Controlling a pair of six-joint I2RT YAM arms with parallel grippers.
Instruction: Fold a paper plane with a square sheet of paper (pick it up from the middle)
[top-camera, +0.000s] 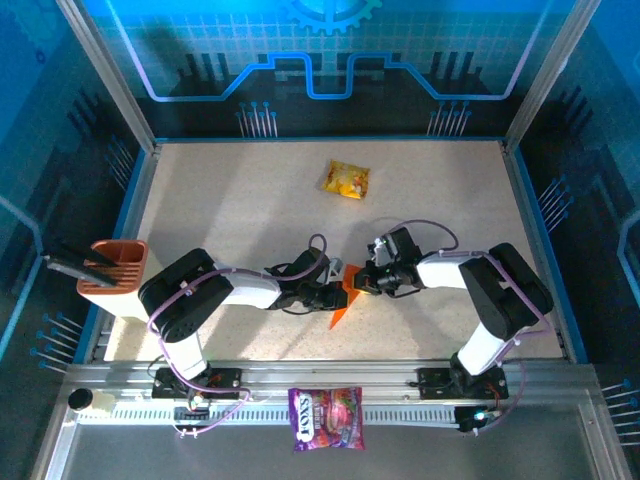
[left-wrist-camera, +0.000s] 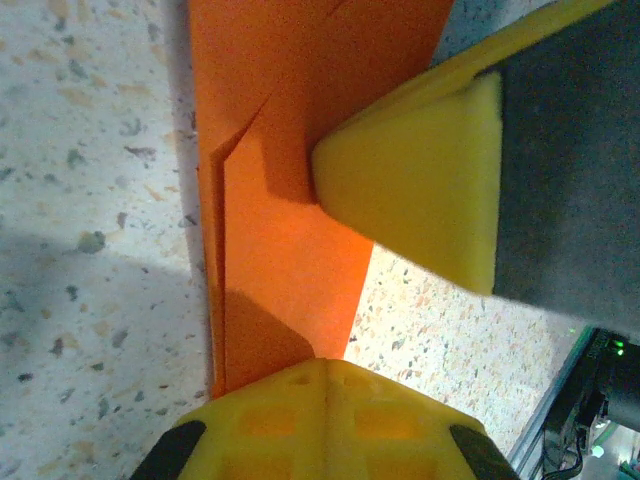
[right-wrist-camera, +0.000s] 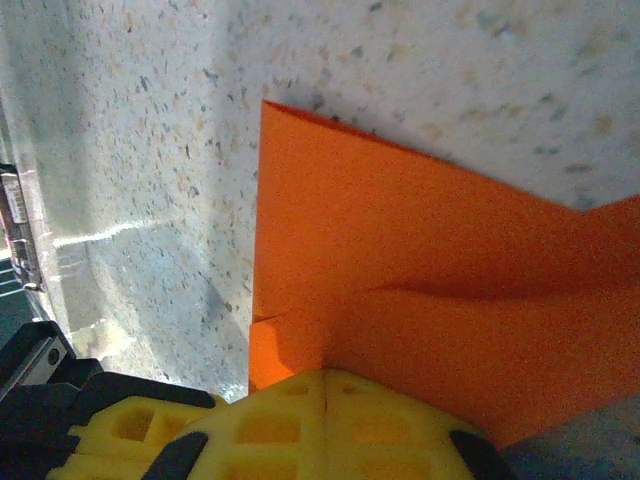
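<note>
The partly folded orange sheet of paper (top-camera: 350, 292) sits at the middle of the table (top-camera: 250, 200), just in front of the two arm bases. Its long axis runs from the pincers down to a point aimed at the near edge. The left pincer (top-camera: 325, 293) is clamped on its left side and the right pincer (top-camera: 368, 281) on its right, so they face each other across the sheet. Neither arm is nearer, so the next fold likely depends on both grips along that crease line.
</note>
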